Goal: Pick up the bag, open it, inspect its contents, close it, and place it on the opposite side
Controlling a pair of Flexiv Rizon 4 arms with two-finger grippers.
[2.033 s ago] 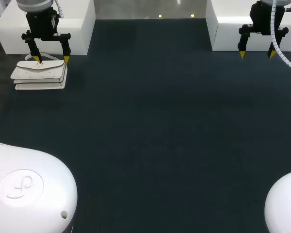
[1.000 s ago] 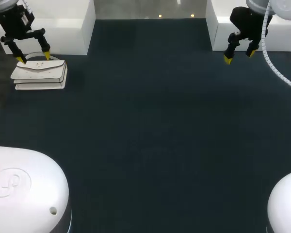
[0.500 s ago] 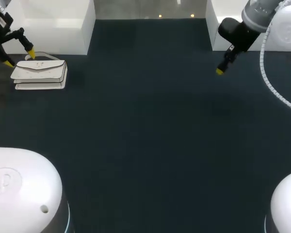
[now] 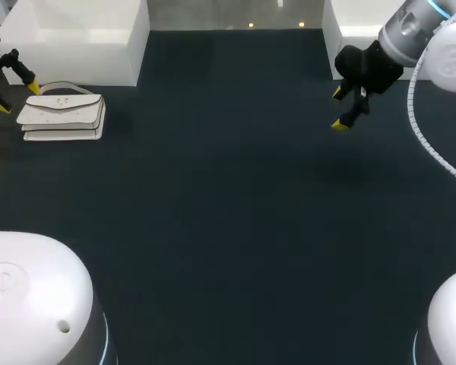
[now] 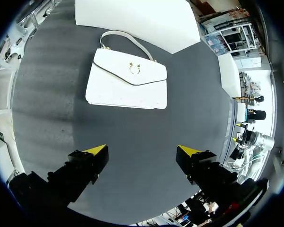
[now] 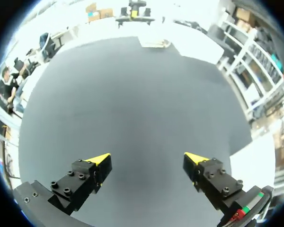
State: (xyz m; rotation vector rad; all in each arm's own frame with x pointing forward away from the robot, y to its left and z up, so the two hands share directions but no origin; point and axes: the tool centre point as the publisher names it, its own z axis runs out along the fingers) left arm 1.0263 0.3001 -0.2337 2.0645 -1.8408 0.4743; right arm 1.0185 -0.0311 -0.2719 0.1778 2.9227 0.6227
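The white handbag [image 4: 61,114] lies flat at the table's far left, flap shut, gold clasp and strap toward the back. My left gripper [image 4: 15,97] hangs open just left of it, by the table's edge, touching nothing. In the left wrist view the handbag [image 5: 128,80] lies ahead of the open left gripper [image 5: 143,151], well clear of both fingers. My right gripper [image 4: 339,109] is open and turned sideways at the back right, over bare mat. From the right wrist, the open right gripper [image 6: 147,158] holds nothing, and the handbag [image 6: 154,43] shows small, far ahead.
A white block [image 4: 83,38] stands behind the handbag at the back left. Another white block [image 4: 357,46] stands at the back right, beside my right arm. The dark mat [image 4: 228,213] covers the table. White robot bases [image 4: 30,296] fill the front corners.
My left gripper has drawn back from above the handbag toward the table's left edge. My right arm has swung left and forward, turning its gripper sideways. The handbag has not moved.
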